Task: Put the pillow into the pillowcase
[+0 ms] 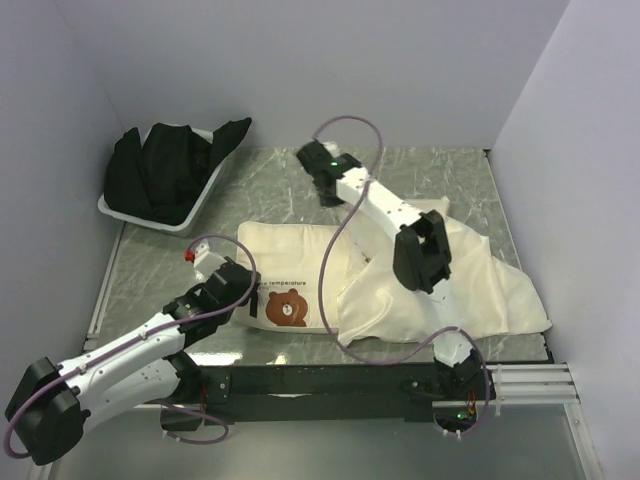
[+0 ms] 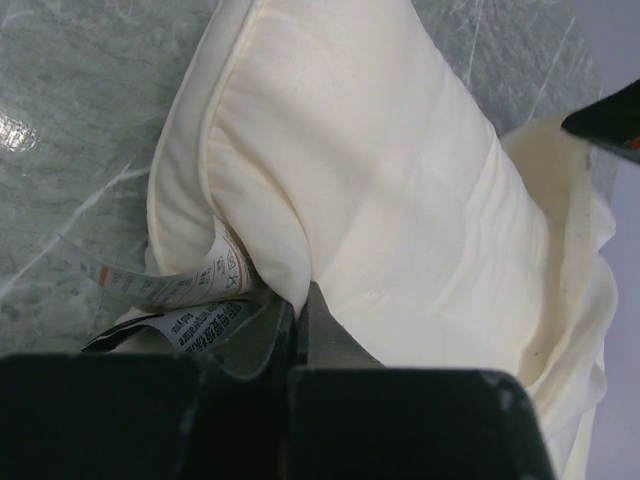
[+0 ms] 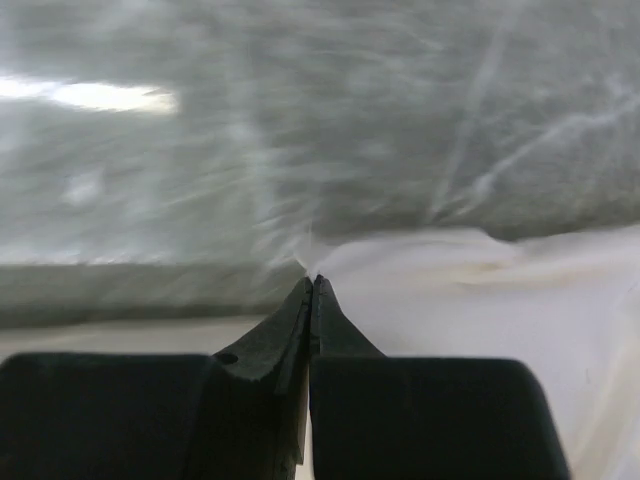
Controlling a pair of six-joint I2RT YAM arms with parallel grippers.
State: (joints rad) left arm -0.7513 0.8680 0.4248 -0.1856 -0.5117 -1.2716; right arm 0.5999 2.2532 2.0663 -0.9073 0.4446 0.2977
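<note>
The pillow (image 1: pixel 290 255) lies in the middle of the worktop (image 1: pixel 250 185). The end with the bear (image 1: pixel 287 308) points toward the left edge. The left claw (image 2: pixel 298 297) is squeezed shut on the pillow's corner, beside the white labels (image 2: pixel 170 290). The pillowcase (image 1: pixel 480 290) lies crumpled toward the right edge, over the pillow's other end. The right claw (image 3: pixel 312 283) is shut tight at a cream cloth edge; I cannot tell if it holds any.

Bare table (image 1: pixel 440 170) along the far wall; cloth-filled tray (image 1: pixel 140 217) far left, apparently against the wall.
</note>
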